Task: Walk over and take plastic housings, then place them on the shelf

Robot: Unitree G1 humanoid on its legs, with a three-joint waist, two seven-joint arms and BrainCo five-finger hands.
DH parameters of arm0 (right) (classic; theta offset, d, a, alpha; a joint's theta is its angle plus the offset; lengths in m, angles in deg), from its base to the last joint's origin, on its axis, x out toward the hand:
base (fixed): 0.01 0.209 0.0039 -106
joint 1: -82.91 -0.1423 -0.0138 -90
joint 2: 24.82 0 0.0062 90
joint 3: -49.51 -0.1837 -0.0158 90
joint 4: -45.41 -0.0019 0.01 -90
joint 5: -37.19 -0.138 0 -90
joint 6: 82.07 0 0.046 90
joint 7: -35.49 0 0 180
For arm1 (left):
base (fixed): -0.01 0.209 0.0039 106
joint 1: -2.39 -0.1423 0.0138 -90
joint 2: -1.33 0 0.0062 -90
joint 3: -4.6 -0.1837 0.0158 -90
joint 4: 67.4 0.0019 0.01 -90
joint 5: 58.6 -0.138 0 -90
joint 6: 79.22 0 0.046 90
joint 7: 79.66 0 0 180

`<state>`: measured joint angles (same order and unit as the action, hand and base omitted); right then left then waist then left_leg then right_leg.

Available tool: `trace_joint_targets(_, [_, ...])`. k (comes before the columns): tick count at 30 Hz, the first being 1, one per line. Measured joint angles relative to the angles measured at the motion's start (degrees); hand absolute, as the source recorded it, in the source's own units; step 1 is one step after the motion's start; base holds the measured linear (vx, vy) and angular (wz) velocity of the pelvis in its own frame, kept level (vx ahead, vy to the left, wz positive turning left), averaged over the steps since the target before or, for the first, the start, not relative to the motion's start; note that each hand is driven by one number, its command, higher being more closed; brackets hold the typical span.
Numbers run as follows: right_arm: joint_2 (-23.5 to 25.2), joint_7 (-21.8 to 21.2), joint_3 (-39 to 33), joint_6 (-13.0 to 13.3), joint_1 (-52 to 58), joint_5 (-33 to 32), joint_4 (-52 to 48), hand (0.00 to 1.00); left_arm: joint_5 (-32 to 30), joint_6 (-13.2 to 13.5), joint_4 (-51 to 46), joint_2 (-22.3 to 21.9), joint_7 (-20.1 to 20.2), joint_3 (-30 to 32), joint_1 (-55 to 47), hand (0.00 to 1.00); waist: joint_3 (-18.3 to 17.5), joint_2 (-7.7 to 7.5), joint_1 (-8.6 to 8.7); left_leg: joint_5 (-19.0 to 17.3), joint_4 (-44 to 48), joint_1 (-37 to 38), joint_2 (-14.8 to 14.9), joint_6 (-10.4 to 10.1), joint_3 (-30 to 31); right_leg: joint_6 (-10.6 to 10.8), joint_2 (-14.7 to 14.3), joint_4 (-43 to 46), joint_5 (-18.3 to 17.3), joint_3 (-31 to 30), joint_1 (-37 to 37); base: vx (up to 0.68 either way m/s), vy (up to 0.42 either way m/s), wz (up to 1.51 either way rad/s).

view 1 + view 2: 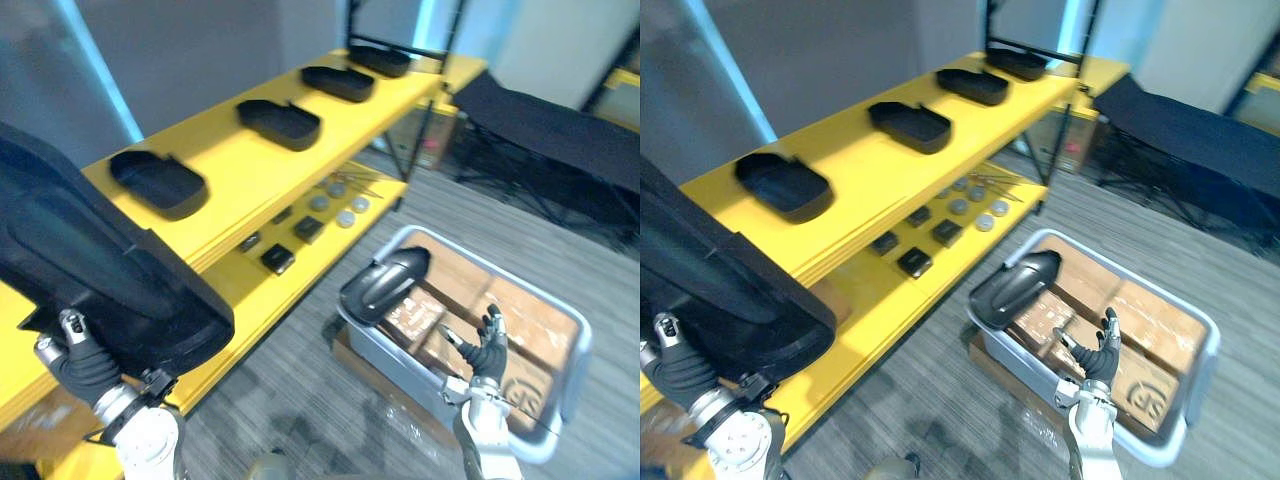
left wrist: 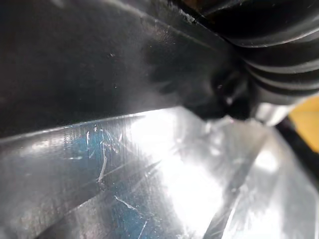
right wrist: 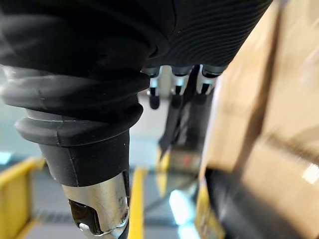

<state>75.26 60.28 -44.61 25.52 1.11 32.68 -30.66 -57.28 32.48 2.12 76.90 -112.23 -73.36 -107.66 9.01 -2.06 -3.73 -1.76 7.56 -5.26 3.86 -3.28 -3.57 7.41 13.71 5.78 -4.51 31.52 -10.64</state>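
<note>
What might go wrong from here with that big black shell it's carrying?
The big housing at the left hand hangs across the front edge of the yellow shelf; set down there, it might tip off. A second housing leans on the rim of the grey bin and may slide out if the right hand bumps it.

Left hand [image 1: 72, 345] under big black housing [image 1: 100, 260], lower left. Four small housings [image 1: 280, 122] on yellow shelf [image 1: 230, 170] top. Right hand [image 1: 489, 352] spread over grey bin [image 1: 582, 345]; dark housing [image 1: 385, 282] on its rim.
</note>
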Motion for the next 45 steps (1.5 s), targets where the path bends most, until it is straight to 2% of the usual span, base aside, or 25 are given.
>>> trace_joint_targets(1, [0.0, 0.13, -0.95, -0.31, 0.15, 0.82, -0.01, 0.0, 0.5, 0.3, 0.01, 0.05, 1.33, -0.95, 0.47, 1.0, 0.34, 0.2, 0.49, -0.37, 0.06, -0.36, 0.9, 1.81, -5.4, 0.0, 0.11, 0.27, 0.0, 1.78, -0.69, 0.02, 0.038, 1.96])
trace_joint_targets(2, [-0.11, 0.3, -1.64, -0.47, 0.46, 1.06, -0.1, 0.0, 0.94, 0.86, 0.04, 0.24, 2.85, -2.28, 0.95, 1.0, 0.82, 0.29, 1.02, 0.52, 1.02, -0.75, 2.9, 2.19, -12.12, 0.0, 0.27, 0.92, 0.0, 3.64, -1.05, 0.03, 0.041, 1.45])
trace_joint_targets(3, [-0.65, 0.44, -2.14, -0.47, 0.5, 1.36, -0.61, 0.0, 0.97, 1.15, 0.21, 0.24, 4.29, -3.85, 1.96, 1.0, 2.11, 1.47, 1.61, 1.77, 1.96, -0.84, 4.07, 0.77, -18.08, 0.08, 0.76, 2.04, -0.08, 4.94, -1.92, 0.02, 0.07, 1.12])
trace_joint_targets(7, [-0.48, 0.34, -1.18, 0.37, 0.37, 3.27, -3.08, 0.0, 1.15, 1.52, 1.12, 0.49, 4.73, -4.46, 2.82, 1.0, 4.62, 1.39, 1.35, -1.24, 7.08, -2.1, 3.77, 2.5, -18.79, -0.16, 2.49, 4.54, -1.16, 3.74, -1.43, -0.05, 0.138, 0.07])
trace_joint_targets(12, [-0.24, 0.0, -1.37, 2.17, 0.43, 3.02, -4.57, 0.0, 2.91, 1.5, 4.46, 1.88, 4.36, -4.47, 3.01, 1.0, 6.55, 1.5, 1.61, -10.42, 21.62, -6.95, 6.66, 2.97, -19.42, 3.65, 4.91, 11.01, -7.48, 0.07, 0.92, -0.07, 0.139, -0.23])
trace_joint_targets(14, [1.05, -0.38, -1.46, 2.02, 1.55, -2.04, -4.51, 0.0, 2.61, 1.56, 4.47, 2.07, 4.31, -4.46, 2.89, 1.0, 7.15, 0.81, 1.52, -13.56, 24.91, -6.96, 6.08, 2.97, -19.07, 4.87, 6.88, 14.73, -10.34, -0.01, 0.56, 0.0, 0.184, 0.13])
trace_joint_targets(16, [2.62, -0.24, -2.23, 1.74, 2.14, -2.58, -4.03, 0.0, 2.35, 1.64, 4.46, 2.2, 4.42, -4.28, 2.49, 1.0, 6.9, -0.33, 1.27, -14.95, 25.55, -6.74, 3.68, 3.67, -18.82, 4.97, 9.18, 15.87, -12.11, 0.82, -0.76, 0.1, 0.153, 0.4])
trace_joint_targets(17, [3.55, -0.31, -2.67, 1.75, 2.76, -2.6, -3.97, 0.0, 2.11, 1.74, 4.33, 2.5, 5.07, -4.28, 2.47, 1.0, 6.47, -1.73, 1.25, -15.5, 25.41, -6.37, 1.64, 4.65, -18.94, 3.6, 10.83, 15.29, -12.72, 1.69, -1.79, 0.19, 0.133, 0.52])
trace_joint_targets(18, [3.71, -0.42, -3.16, 1.91, 3.02, -2.61, -4.05, 0.0, 2.07, 2.01, 4.28, 2.39, 5.62, -4.29, 2.71, 1.0, 6.14, -1.23, 1.54, -15.94, 25.0, -5.88, 1.06, 5.23, -18.79, 0.77, 11.2, 18.19, -11.89, 1.37, -1.71, 0.2, 0.14, 0.62])
trace_joint_targets(19, [3.61, -0.7, -3.22, 1.91, 3.19, -2.63, -4.0, 0.0, 1.82, 2.1, 4.29, 2.37, 6.14, -4.32, 2.98, 1.0, 6.34, -1.17, 1.59, -16.62, 24.81, -5.83, -0.21, 5.31, -17.52, -3.11, 12.99, 25.09, -9.55, -1.31, 0.6, 0.17, 0.139, 0.81])
trace_joint_targets(20, [3.73, -1.52, -3.28, 1.93, 3.81, -2.63, -4.0, 0.0, -0.59, 2.09, 4.19, 2.64, 6.27, -4.32, 3.49, 1.0, 6.15, -1.01, 2.3, -16.82, 23.3, -4.34, -2.01, 5.73, -15.35, -8.79, 13.94, 33.94, -3.53, -7.44, 5.05, 0.27, 0.207, 1.07])
trace_joint_targets(21, [3.91, -2.64, -3.14, 2.07, 3.88, -2.59, -4.0, 0.0, -2.49, 2.1, 3.53, 3.53, 6.17, -4.27, 4.15, 1.0, 5.8, -0.81, 2.85, -16.22, 20.64, -2.23, -3.0, 6.62, -12.74, -7.6, 13.48, 41.01, 3.18, -14.63, 8.93, 0.24, 0.176, 1.03])
trace_joint_targets(22, [4.11, -3.25, -2.91, 2.35, 3.84, -2.53, -4.04, 0.0, -2.76, 2.11, 3.22, 4.28, 6.0, -4.45, 4.77, 1.0, 5.72, -0.84, 3.03, -16.02, 19.5, -1.56, -3.38, 7.04, -11.36, -5.63, 12.37, 44.25, 1.35, -16.96, 10.75, 0.34, 0.121, 1.06])
trace_joint_targets(23, [4.57, -4.79, -2.92, 3.19, 3.58, -2.49, -4.22, 0.0, -3.85, 2.08, 3.19, 5.41, 5.35, -4.55, 6.57, 1.0, 5.54, -1.13, 3.17, -14.99, 17.31, 0.09, -3.63, 7.06, -8.95, -4.24, 9.2, 48.37, -3.97, -19.36, 13.98, 0.31, 0.054, 1.05])
trace_joint_targets(25, [4.54, -6.04, -3.04, 4.78, 2.91, -2.4, -4.72, 0.0, -4.14, 2.06, 3.13, 5.71, 3.99, -4.47, 8.22, 1.0, 5.59, -1.01, 3.16, -14.32, 13.83, 3.53, -3.8, 6.83, -6.29, -4.29, 4.74, 46.72, -7.78, -19.06, 16.81, 0.38, 0.031, 0.84])
trace_joint_targets(27, [4.25, -6.68, -3.18, 5.23, 2.27, -1.5, -7.3, 0.0, -4.09, 1.9, 3.14, 6.03, 3.38, -4.46, 9.75, 1.0, 5.39, -1.09, 3.19, -14.25, 11.59, 6.58, -3.7, 6.72, -4.04, -4.66, 0.71, 39.36, -10.33, -19.17, 18.99, 0.32, -0.047, 0.65])
trace_joint_targets(29, [2.88, -7.31, -3.45, 6.23, 1.64, -1.49, -11.14, 0.0, -4.07, 1.63, 3.19, 6.85, 3.38, -5.25, 12.87, 1.0, 5.34, -1.0, 3.96, -14.34, 11.1, 7.49, -3.33, 6.44, 0.01, -4.2, -3.43, 27.16, -10.09, -21.42, 22.17, 0.33, -0.129, 1.01])
trace_joint_targets(30, [2.42, -7.31, -3.6, 6.31, 1.18, -1.49, -11.78, 0.0, -4.08, 1.39, 3.21, 6.91, 3.37, -5.61, 13.47, 1.0, 5.36, -0.97, 4.2, -14.5, 11.16, 7.78, -3.12, 5.48, 0.59, -3.92, -4.11, 23.96, -9.47, -22.14, 22.96, 0.33, -0.177, 1.0])
trace_joint_targets(31, [1.64, -7.2, -3.56, 6.31, 0.32, -1.49, -12.8, 0.0, -4.11, 0.8, 3.2, 6.98, 3.4, -6.09, 13.74, 1.0, 4.94, -1.52, 4.63, -15.74, 12.08, 8.51, -2.63, 3.12, 0.98, -4.57, -5.6, 15.58, -3.75, -22.88, 22.65, 0.35, -0.201, 0.84])
trace_joint_targets(32, [1.05, -7.0, -3.43, 6.35, 0.09, -1.37, -13.93, 0.0, -4.22, 0.3, 3.88, 6.82, 3.44, -6.24, 13.73, 1.0, 4.46, -1.39, 4.78, -17.88, 13.51, 9.24, -2.5, 0.28, 1.17, -3.2, -5.87, 11.64, 4.37, -24.05, 21.86, 0.36, -0.199, 0.64])
trace_joint_targets(35, [-2.22, -5.29, -3.63, 5.87, -1.99, -0.19, -14.98, 0.0, -4.14, -1.74, 4.48, 4.46, 4.08, -7.29, 12.42, 1.0, 2.6, 2.96, 4.15, -17.22, 11.92, 10.6, 1.45, -1.28, -0.1, -4.3, -8.94, 8.24, 4.53, -21.7, 18.76, 0.38, -0.172, 0.22])
trace_joint_targets(37, [-4.54, -2.72, -4.27, 4.59, -3.64, 1.92, -17.73, 0.0, -4.11, -2.36, 4.48, 4.35, 5.11, -7.09, 12.44, 1.0, 2.45, 3.58, 4.23, -15.68, 15.55, 10.18, 1.35, -3.17, -0.42, -4.33, -8.96, 5.36, 4.53, -21.39, 15.56, 0.29, -0.081, 0.08])
trace_joint_targets(38, [-5.0, -1.01, -5.86, 4.6, -4.36, 3.61, -19.77, 0.0, -4.15, -2.52, 4.37, 4.52, 5.43, -7.1, 12.05, 1.0, 2.75, 2.87, 3.6, -17.86, 15.65, 8.89, 1.38, -2.12, -1.51, -4.35, -7.8, 4.44, 4.56, -21.94, 14.09, 0.12, 0.019, -0.03])
trace_joint_targets(40, [-5.32, 0.85, -8.81, 4.59, -5.25, 4.9, -22.75, 0.0, -4.13, -2.56, 3.59, 4.57, 5.73, -7.07, 11.3, 1.0, 2.28, 3.81, 4.04, -13.37, 6.84, 9.24, 2.37, -1.21, -3.55, -4.26, -7.86, 4.3, 4.53, -21.92, 13.58, 0.09, 0.057, -0.1])
trace_joint_targets(45, [-7.94, 2.93, -15.19, 5.43, -6.78, 7.71, -31.71, 0.0, -4.04, -2.45, 2.57, 4.92, 5.9, -3.26, 9.37, 1.0, 2.63, 2.52, 4.43, -13.29, 10.15, 9.22, 0.97, -1.2, -6.42, -3.65, -6.5, 4.56, 4.2, -23.95, 13.8, 0.03, 0.094, -0.19])
